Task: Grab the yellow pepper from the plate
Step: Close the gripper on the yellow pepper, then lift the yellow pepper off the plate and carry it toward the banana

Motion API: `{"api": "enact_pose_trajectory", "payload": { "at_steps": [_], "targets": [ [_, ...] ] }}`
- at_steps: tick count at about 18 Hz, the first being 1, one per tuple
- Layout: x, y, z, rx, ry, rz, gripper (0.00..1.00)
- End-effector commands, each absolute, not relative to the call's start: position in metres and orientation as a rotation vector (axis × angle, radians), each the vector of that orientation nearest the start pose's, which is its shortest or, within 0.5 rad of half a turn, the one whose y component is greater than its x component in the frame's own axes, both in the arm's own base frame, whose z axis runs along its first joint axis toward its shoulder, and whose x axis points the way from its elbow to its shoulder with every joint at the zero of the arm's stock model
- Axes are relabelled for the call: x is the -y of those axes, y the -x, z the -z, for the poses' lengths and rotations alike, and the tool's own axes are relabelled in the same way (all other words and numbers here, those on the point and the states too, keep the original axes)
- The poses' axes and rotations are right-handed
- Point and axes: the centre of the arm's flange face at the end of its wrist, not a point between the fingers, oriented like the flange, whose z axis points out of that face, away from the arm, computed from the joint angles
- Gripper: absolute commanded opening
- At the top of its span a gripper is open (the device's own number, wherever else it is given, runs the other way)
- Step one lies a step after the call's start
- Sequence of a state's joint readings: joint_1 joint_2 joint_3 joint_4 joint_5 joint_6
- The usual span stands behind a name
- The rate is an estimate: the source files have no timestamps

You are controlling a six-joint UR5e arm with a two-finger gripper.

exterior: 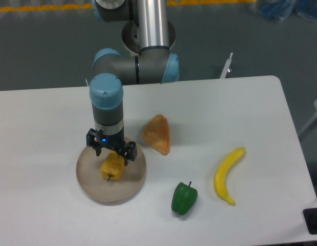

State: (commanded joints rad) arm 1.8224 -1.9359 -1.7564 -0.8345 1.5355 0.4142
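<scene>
Looking down, I see my end effector (111, 152) spread wide above the yellow pepper (112, 166). That pepper lies on the plate (91, 182), and a green pepper (184, 198) sits off to the plate's right.

A white bench (240, 102) with rounded corners fills most of the view under even light. Behind the bench lies a dark grey floor (45, 46), crossed along the top edge by a yellow stripe (40, 7). Something blue (289, 10) sits beyond the bench's far right corner.

White table (56, 118), plate (91, 185), banana (226, 174), green pepper (184, 198), perhaps bread (157, 133)
</scene>
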Motion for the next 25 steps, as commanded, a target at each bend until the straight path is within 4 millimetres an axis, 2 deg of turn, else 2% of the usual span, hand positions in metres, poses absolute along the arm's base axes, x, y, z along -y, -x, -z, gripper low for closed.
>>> {"api": "enact_pose_trajectory", "payload": {
  "at_steps": [7,9,11,13,16,19,22,23,25],
  "targets": [
    [-0.621,0.018,-0.262,-0.233,2.967,-0.052,0.99],
    [-0.621,0.014,-0.262,-0.243,2.969,-0.066,0.70],
    [-0.622,0.014,-0.263,-0.248,2.968,-0.067,0.56],
    [-0.621,0.013,-0.262,-0.252,2.969,-0.066,0.49],
    [-0.623,0.014,-0.264,-0.261,2.964,-0.069,0.44],
    [-0.623,0.015,-0.275,-0.264,2.944,-0.075,0.42],
    [-0.631,0.022,-0.312,-0.267,2.880,-0.115,0.42],
    [-0.631,0.032,-0.332,-0.243,2.850,-0.136,0.42],
    [-0.626,0.061,-0.359,-0.218,2.809,-0.174,0.42]
  ]
}}
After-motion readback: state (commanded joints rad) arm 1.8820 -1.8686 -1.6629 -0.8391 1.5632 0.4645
